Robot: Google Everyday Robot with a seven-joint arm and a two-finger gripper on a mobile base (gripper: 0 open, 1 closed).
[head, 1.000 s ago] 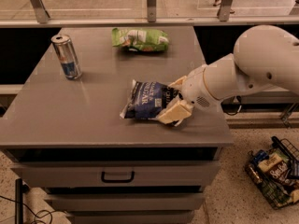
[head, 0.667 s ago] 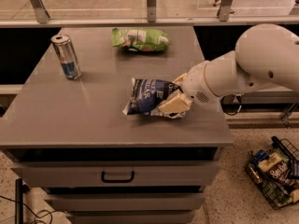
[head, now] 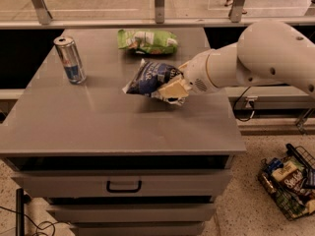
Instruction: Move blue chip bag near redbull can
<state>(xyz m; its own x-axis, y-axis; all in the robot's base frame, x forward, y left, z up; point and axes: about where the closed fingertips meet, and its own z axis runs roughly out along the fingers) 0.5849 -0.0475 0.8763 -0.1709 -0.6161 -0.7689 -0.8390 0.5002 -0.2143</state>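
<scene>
The blue chip bag (head: 150,77) is a crinkled navy foil bag with white lettering, held up off the grey table top (head: 98,117) near its right middle. My gripper (head: 173,88) is shut on the bag's right end, with its cream fingers (head: 172,89) clamped over the foil. The white arm reaches in from the right. The redbull can (head: 70,60) stands upright at the table's back left, well to the left of the bag.
A green chip bag (head: 146,41) lies at the back of the table, just behind the blue bag. A drawer with a black handle (head: 124,186) is below the top. A wire basket (head: 290,180) of snacks sits on the floor at right.
The gripper has lifted the blue chip bag off the table and carried it up and slightly back-left. The can and the green bag have not moved.
</scene>
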